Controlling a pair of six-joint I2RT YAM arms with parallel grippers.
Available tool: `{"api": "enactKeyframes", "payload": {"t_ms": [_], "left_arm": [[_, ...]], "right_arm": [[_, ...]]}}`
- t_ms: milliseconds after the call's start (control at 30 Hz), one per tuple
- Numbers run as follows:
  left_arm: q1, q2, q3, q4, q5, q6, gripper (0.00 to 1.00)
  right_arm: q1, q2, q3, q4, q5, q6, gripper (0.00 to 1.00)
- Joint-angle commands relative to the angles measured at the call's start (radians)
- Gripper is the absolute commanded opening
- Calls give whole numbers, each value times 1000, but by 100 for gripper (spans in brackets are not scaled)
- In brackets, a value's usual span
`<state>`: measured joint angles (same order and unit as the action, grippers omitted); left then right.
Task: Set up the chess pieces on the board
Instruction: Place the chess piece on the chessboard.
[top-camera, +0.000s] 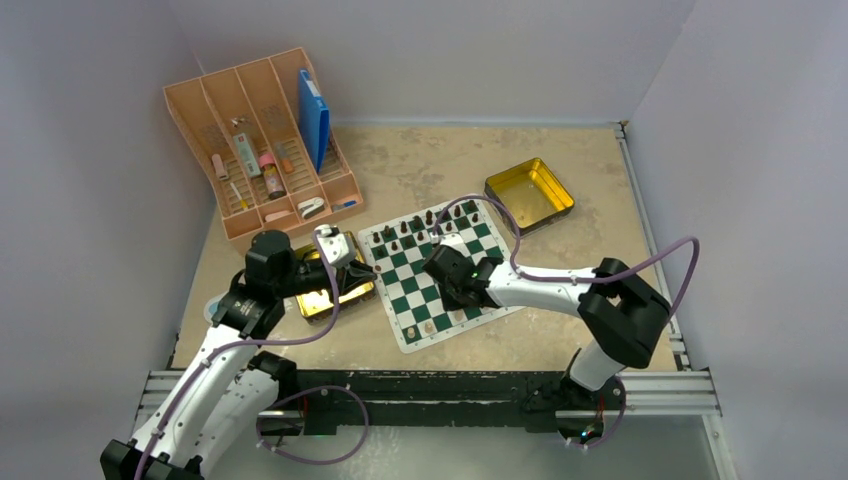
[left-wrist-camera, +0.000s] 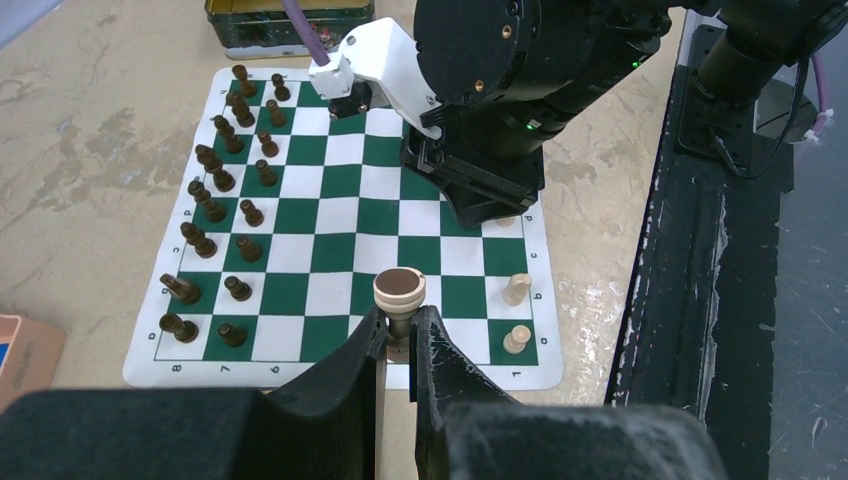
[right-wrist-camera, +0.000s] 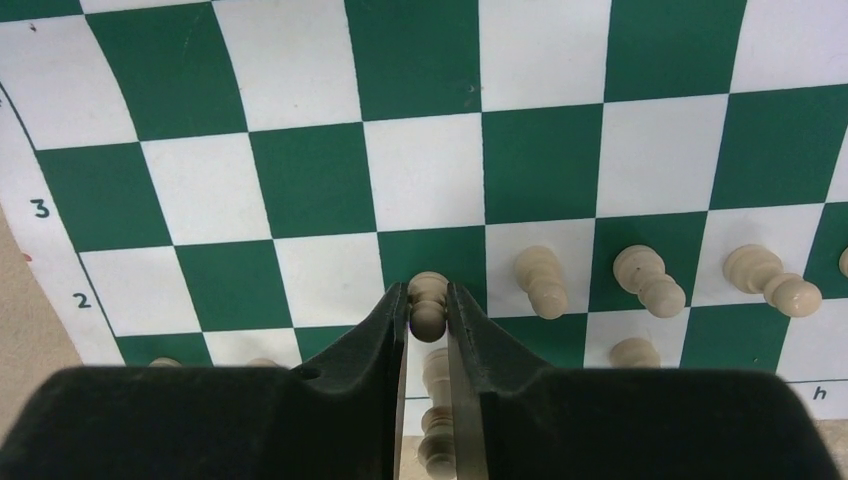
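Tan wooden pawn (right-wrist-camera: 428, 300) | upright, axis vertical, between your right end effector (right-wrist-camera: 427, 312) pads | grip unclear | left end effector (left-wrist-camera: 400, 320) clenched on round-topped tan chessman (left-wrist-camera: 399, 288)

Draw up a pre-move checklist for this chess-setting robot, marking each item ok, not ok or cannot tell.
1. Left gripper shut on the light tan wooden chess piece: ok.
2. That piece upright: cannot tell; its dark-centred round end faces the camera.
3. Right gripper clear of the light tan wooden pawn: cannot tell; its fingers hug both sides.
4. Pawn in line with the three neighbouring pawns on the green-and-white square chess mat: ok.
5. Held piece's path to the mat free: probably not ok; the black right arm hangs over it.
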<state>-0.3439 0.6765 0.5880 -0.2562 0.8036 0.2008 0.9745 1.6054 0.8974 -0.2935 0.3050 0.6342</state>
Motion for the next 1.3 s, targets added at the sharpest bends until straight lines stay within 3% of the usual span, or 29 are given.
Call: {"api": "enactKeyframes", "payload": {"t_ms": [0, 433, 767, 900, 1000, 1267], "left_arm": [[-3, -2, 4, 21, 25, 3, 0], [-3, 10, -14, 99, 43, -114, 0], [-3, -3, -25, 324, 44, -668, 0], [-3, -7, -13, 340, -45, -905, 0], [-3, -4, 1, 290, -156, -1142, 0], [-3, -16, 5, 309, -169, -1602, 0]], "right_arm": [[7, -1, 32, -15, 37, 0, 24], [9, -53, 97, -68, 86, 15, 32], [9, -237, 164, -90, 183, -19, 36], [10, -354, 121, 102, 168, -130, 36], [10, -460, 34, 390, 92, -248, 37], [56, -610, -200, 983, -86, -525, 48]]}}
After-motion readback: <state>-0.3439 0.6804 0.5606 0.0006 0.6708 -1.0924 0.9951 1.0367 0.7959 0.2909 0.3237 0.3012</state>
